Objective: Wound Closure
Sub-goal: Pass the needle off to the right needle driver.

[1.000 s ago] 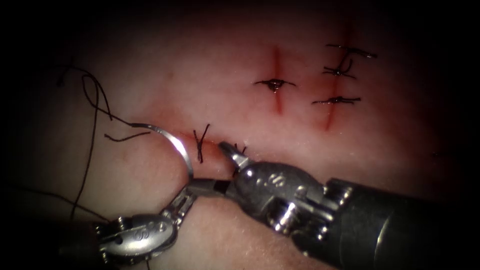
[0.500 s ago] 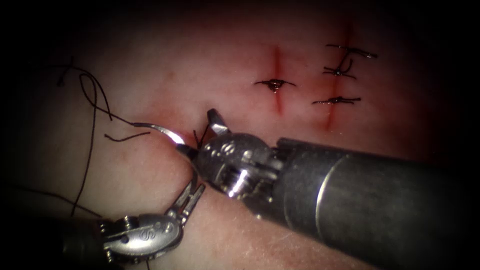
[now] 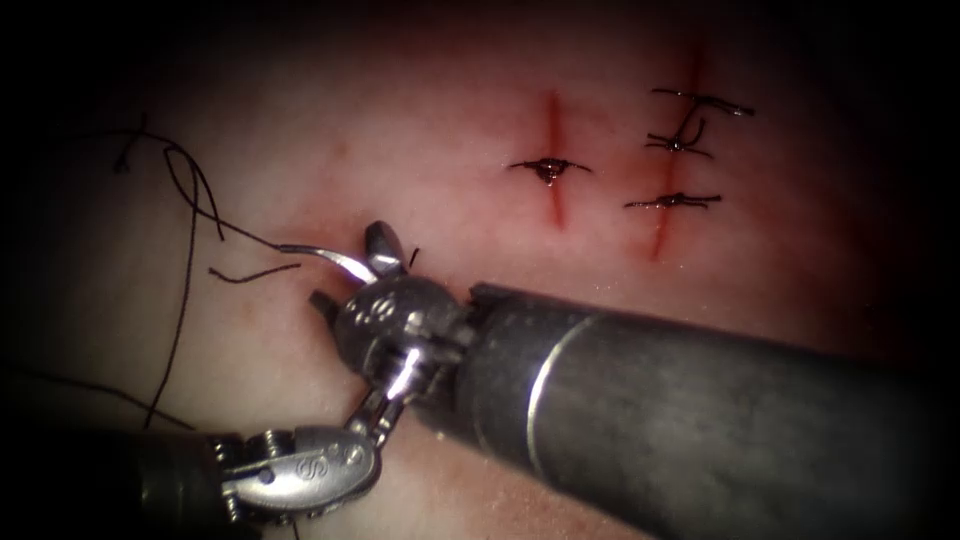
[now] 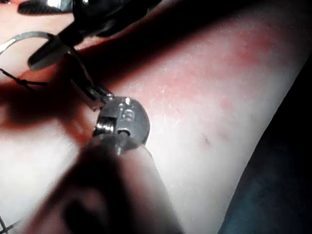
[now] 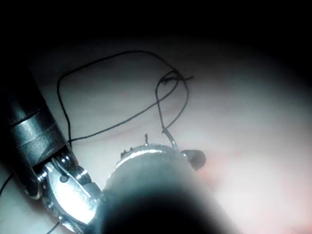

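Endoscope view: needle (image 3: 335, 258) is gripped near its point end by the left tool (image 3: 385, 400), out of the tissue (image 3: 420, 150); the right tool (image 3: 350, 275) straddles it, parted, holding nothing. Left wrist view: needle (image 4: 24, 38) is best clasped squarely before release.

1. In the endoscope view we see light pooling on the middle of the tissue (image 3: 450, 170) and fading to near black toward every edge.
2. Glare sits on the needle (image 3: 335, 260) and on the metal of the left tool (image 3: 388, 398) and the right tool (image 3: 352, 270). The right tool's shaft shades the tissue beneath it.
3. In the left wrist view we see strongly lit tissue crossed by a deep shadow.
4. In the right wrist view pale light washes the tissue, and the thread (image 5: 131, 51) stands dark against it.
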`<action>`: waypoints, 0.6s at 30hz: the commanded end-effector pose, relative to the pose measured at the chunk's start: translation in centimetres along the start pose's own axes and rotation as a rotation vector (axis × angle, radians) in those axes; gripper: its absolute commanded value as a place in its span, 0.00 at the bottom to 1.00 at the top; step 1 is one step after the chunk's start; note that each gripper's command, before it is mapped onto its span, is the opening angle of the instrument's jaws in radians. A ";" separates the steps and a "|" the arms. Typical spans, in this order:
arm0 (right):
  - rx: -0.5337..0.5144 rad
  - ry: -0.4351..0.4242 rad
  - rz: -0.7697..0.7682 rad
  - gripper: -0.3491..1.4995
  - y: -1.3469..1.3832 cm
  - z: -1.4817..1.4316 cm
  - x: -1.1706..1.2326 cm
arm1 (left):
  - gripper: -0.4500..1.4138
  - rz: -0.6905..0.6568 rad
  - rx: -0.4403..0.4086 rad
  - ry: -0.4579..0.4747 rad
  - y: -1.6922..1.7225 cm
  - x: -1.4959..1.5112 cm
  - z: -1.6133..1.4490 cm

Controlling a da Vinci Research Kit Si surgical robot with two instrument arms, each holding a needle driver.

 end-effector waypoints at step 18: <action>0.012 -0.054 -0.055 0.00 -0.14 0.14 0.02 | 0.09 0.153 -0.052 0.091 0.00 -0.04 -0.04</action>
